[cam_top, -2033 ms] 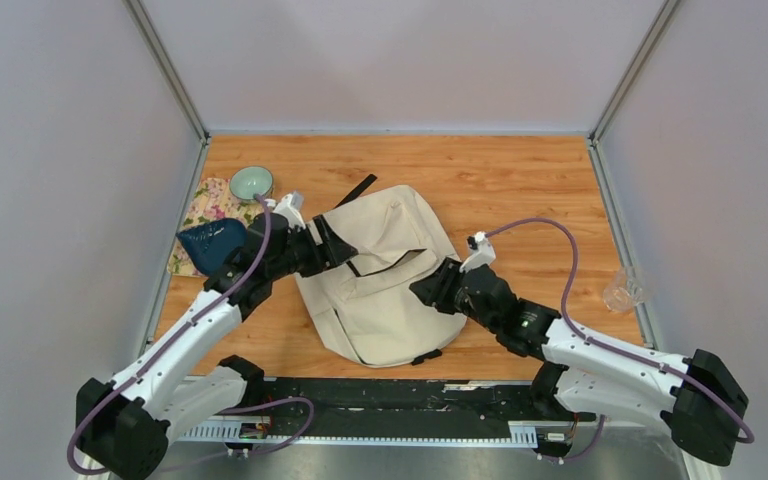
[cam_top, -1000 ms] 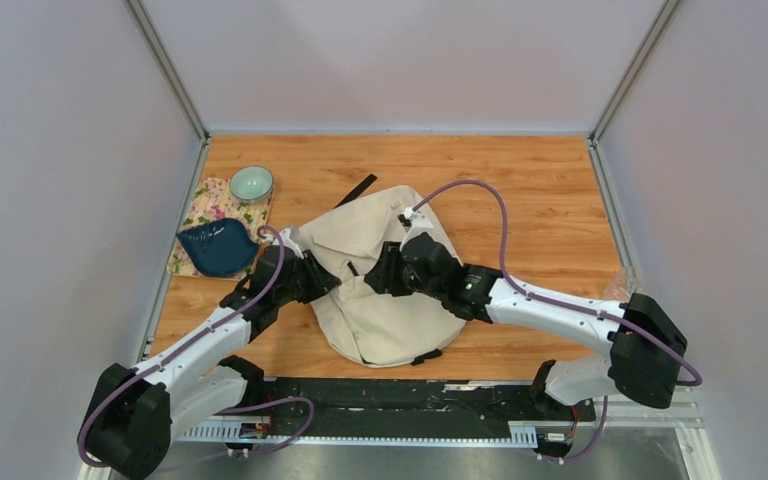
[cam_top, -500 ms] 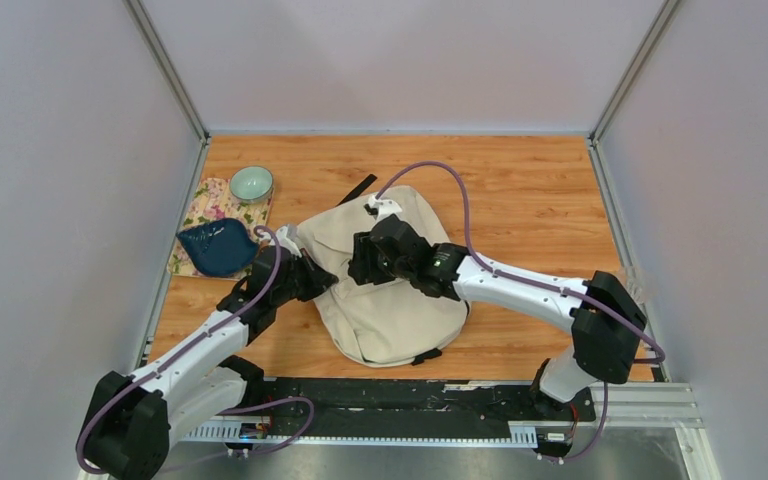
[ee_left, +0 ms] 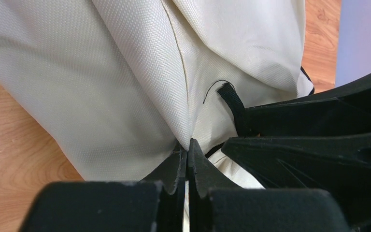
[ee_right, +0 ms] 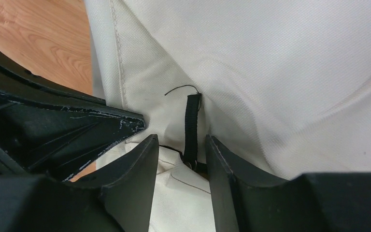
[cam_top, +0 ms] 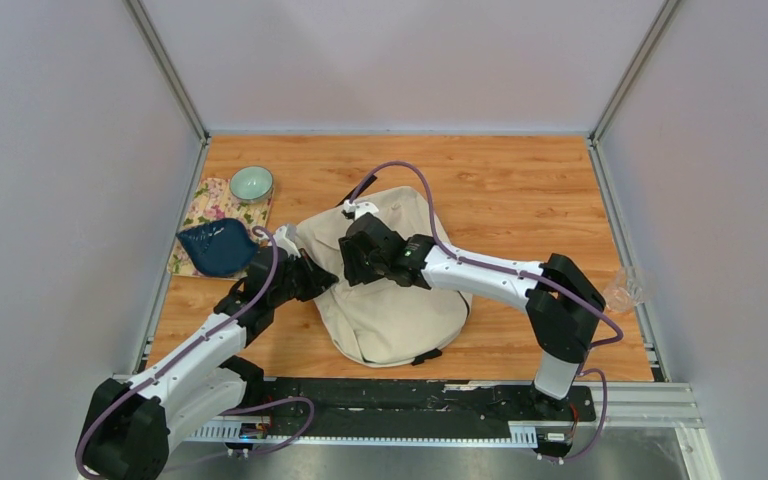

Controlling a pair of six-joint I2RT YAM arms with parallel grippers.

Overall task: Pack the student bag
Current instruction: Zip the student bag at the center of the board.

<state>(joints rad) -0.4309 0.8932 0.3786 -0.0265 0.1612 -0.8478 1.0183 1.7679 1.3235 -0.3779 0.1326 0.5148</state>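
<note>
A cream bag lies in the middle of a wooden table. At the far left, a flowered cloth carries a pale green bowl and a dark blue dish. A clear cup sits at the right edge.

The left arm reaches forward to the bag's left side. The right arm bends at the elbow and stretches leftward across the bag, covering part of its top.

The left gripper is closed tight, pinching a fold of the bag's cloth. Just beside it, the right gripper stands partway open, its fingers on either side of a black pull tab, not closed on it.
</note>
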